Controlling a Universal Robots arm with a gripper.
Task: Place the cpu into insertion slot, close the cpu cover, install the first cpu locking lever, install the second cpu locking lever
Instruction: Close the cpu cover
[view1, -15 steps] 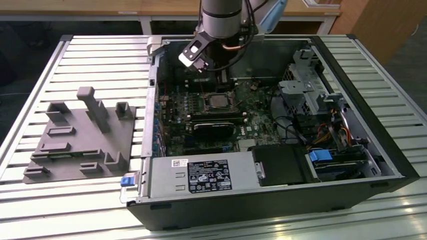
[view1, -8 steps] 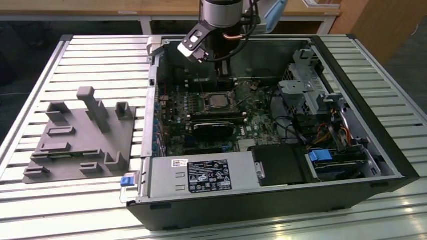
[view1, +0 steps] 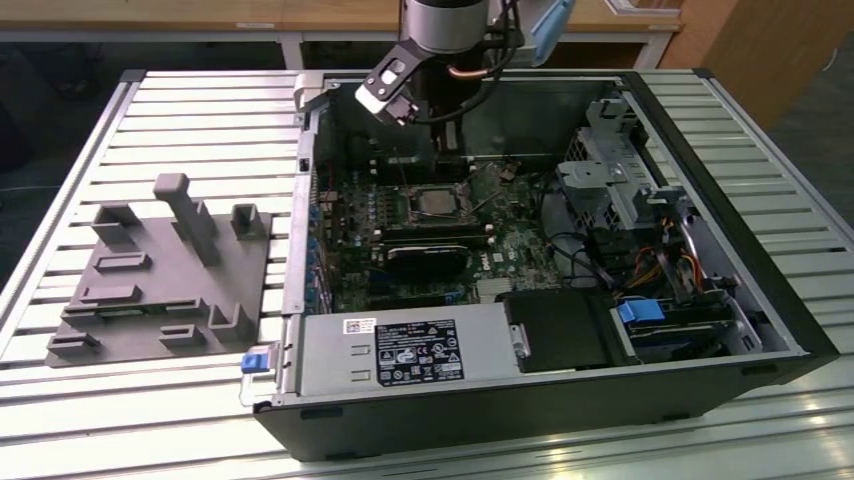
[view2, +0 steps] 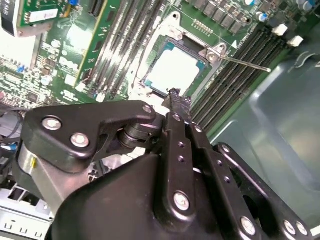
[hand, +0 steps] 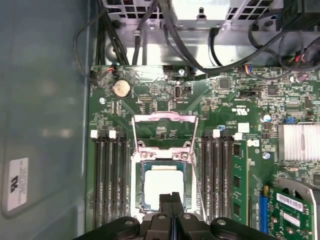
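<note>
The black two-fingered gripper (hand: 171, 196) has its fingers pressed together with nothing between them, and its tips hang just above the near edge of the small flat square cpu with its pale silver-grey metal top (hand: 162, 181). The cpu lies flat inside the square dark insertion slot with a shiny metal rim (hand: 139, 186), directly below and just ahead of the fingertips. Beyond the slot, farther from the gripper, the thin silver cpu cover frame with a square window (hand: 164, 131) is swung open and lies back over the green circuit board (hand: 155, 97). Long black memory slots (hand: 107, 180) flank the gripper on both sides. In the second wrist view a thin silver lever rod (view2: 245, 64) juts out past the fingertips, unlatched.
</note>
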